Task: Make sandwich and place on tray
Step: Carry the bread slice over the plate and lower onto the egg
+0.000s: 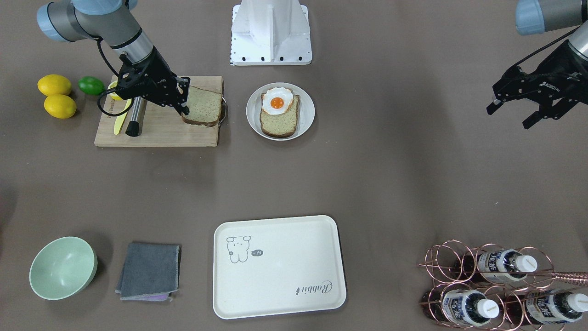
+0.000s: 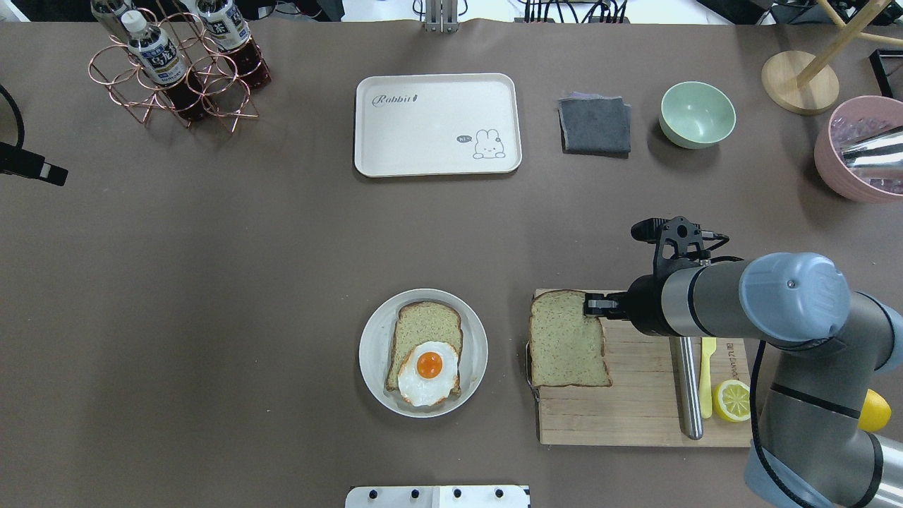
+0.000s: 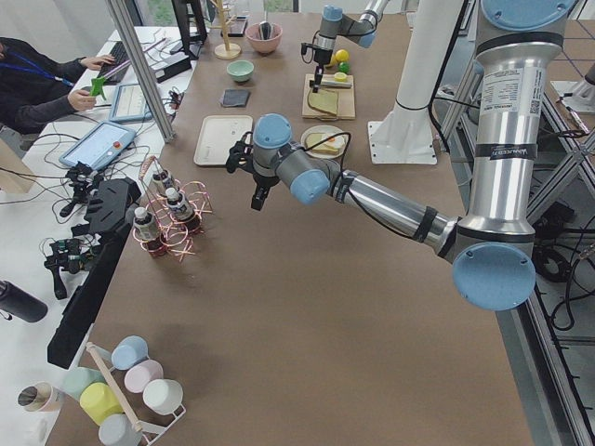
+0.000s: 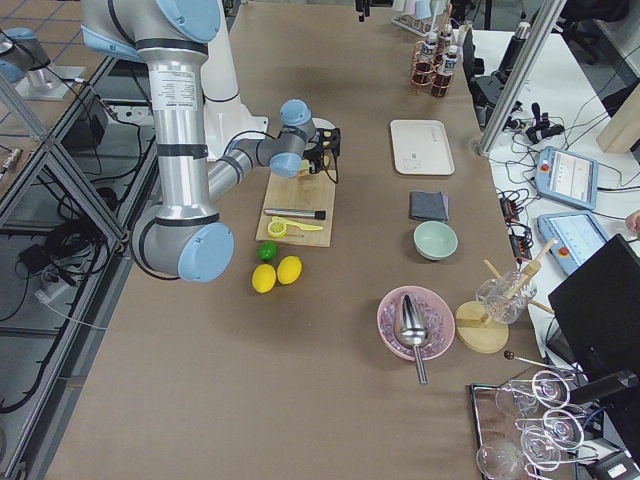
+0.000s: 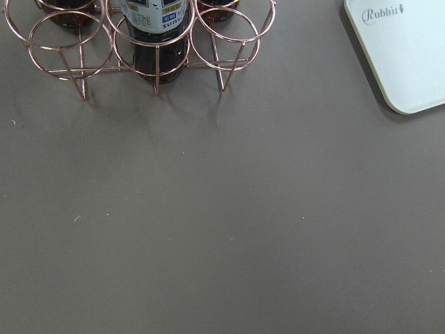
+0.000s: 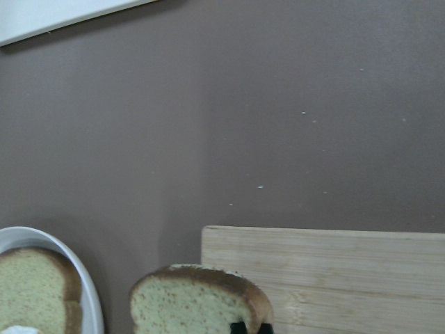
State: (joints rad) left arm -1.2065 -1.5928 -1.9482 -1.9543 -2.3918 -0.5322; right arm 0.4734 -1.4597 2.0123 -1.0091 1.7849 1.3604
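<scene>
One wholemeal bread slice [image 1: 276, 122] with a fried egg [image 1: 277, 102] on it lies on a round white plate [image 1: 307, 115] at the table's middle; the plate also shows in the overhead view [image 2: 370, 353]. A second bread slice [image 1: 204, 108] is held up above the wooden cutting board [image 1: 156, 133]. My right gripper [image 1: 184, 99] is shut on that slice's edge, also in the overhead view [image 2: 592, 307]. The wrist view shows the slice [image 6: 188, 303] under my fingertips. The cream tray [image 1: 275, 266] stands empty across the table. My left gripper [image 1: 510, 117] hangs open and empty, far off to the side.
On the board lie a steel-handled tool [image 1: 135, 117], a yellow knife [image 1: 121, 120] and a lemon half [image 2: 731, 400]. Two lemons [image 1: 57, 95] and a lime [image 1: 91, 85] sit beside it. A green bowl [image 1: 63, 267], grey cloth [image 1: 149, 271] and bottle rack [image 1: 496, 285] flank the tray.
</scene>
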